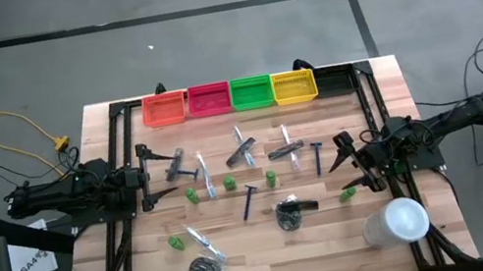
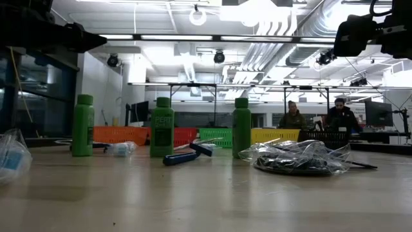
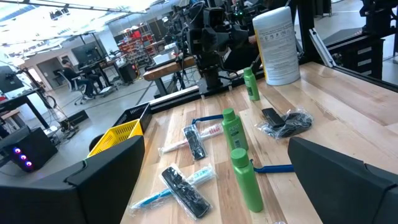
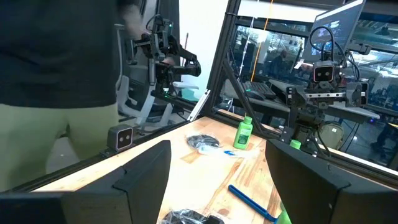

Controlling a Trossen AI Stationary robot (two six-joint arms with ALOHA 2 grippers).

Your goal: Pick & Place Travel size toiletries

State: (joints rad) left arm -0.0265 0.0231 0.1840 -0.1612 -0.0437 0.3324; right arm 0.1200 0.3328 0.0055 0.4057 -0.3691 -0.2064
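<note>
**Toiletries scattered mid-tabletop, both pincers wide and empty**

The left pincer (image 1: 143, 178) hovers at the tabletop's (image 1: 273, 259) left side, fingers spread, holding nothing. The right pincer (image 1: 350, 162) waits at the right side, likewise spread and empty. Between them, three green bottles (image 1: 229, 183) stand upright in the low view. A dark-blue razor (image 1: 249, 201) lies with its long axis running nearly toward the bins (image 1: 209, 100). A dark bundle (image 1: 289, 213) lies beside it.

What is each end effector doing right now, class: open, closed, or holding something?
Left end effector: open, holding nothing, at the table's left edge.
Right end effector: open, holding nothing, at the table's right side.
</note>
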